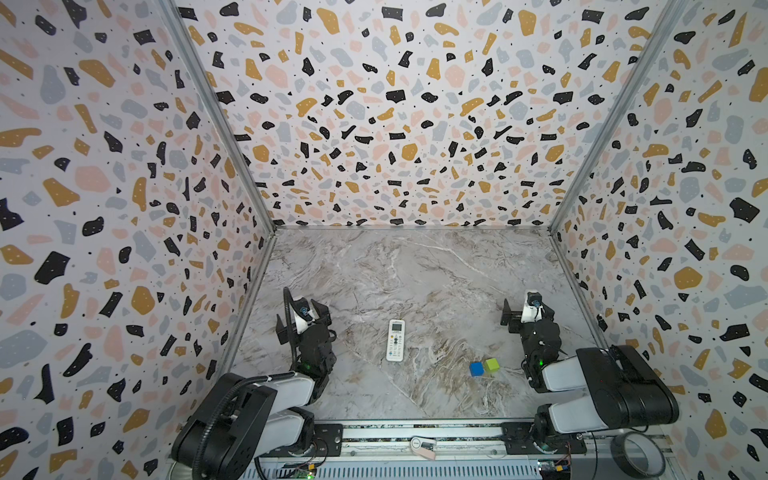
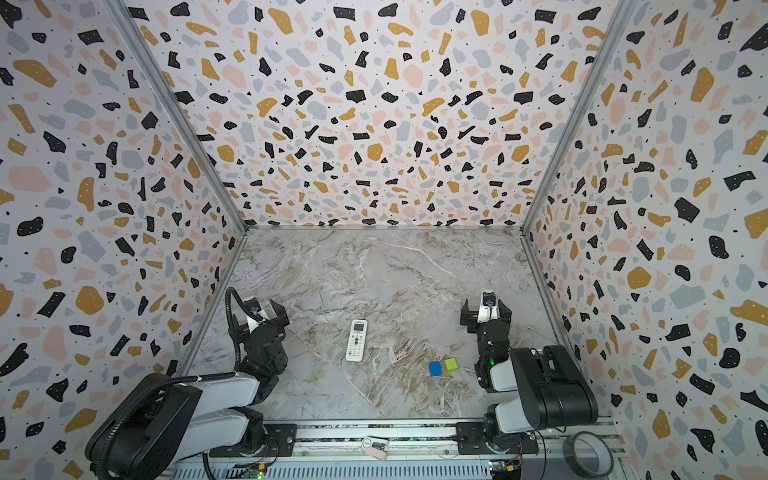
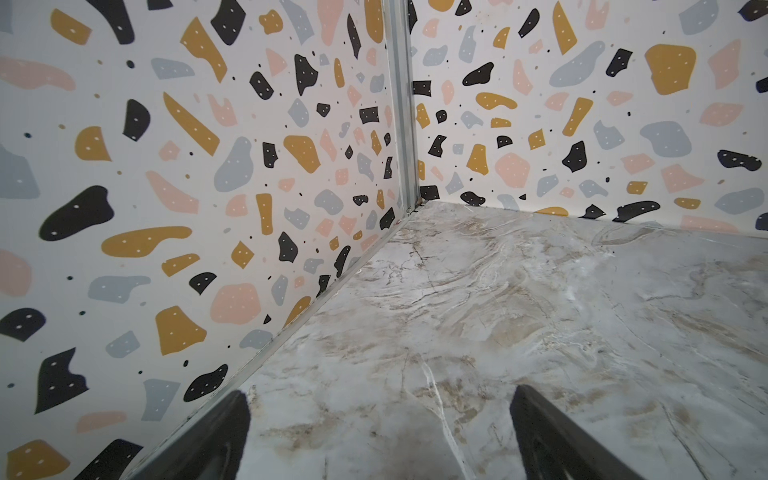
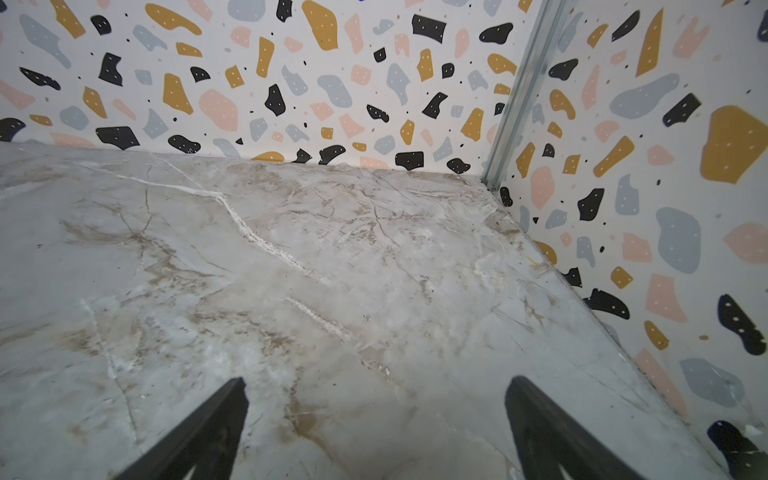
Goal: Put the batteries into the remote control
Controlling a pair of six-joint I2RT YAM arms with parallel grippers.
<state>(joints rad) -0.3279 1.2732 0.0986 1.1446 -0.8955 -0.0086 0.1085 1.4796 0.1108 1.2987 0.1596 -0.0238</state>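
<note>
The white remote control (image 1: 395,340) (image 2: 356,340) lies face up on the marble table, screen end toward the back wall, between the two arms. The batteries are not in any view. My left gripper (image 1: 302,318) (image 2: 257,318) is raised near the left wall, to the left of the remote, open and empty. In its wrist view the left gripper (image 3: 380,392) has only bare marble between its fingers. My right gripper (image 1: 527,309) (image 2: 486,309) rests near the right wall, also open. The right gripper (image 4: 377,381) holds nothing in its wrist view.
A blue cube (image 1: 476,368) (image 2: 435,368) and a green cube (image 1: 491,365) (image 2: 451,365) touch each other right of the remote, near the right arm. Patterned walls enclose three sides. A tape roll (image 1: 636,455) and a small tag (image 1: 422,445) lie on the front rail.
</note>
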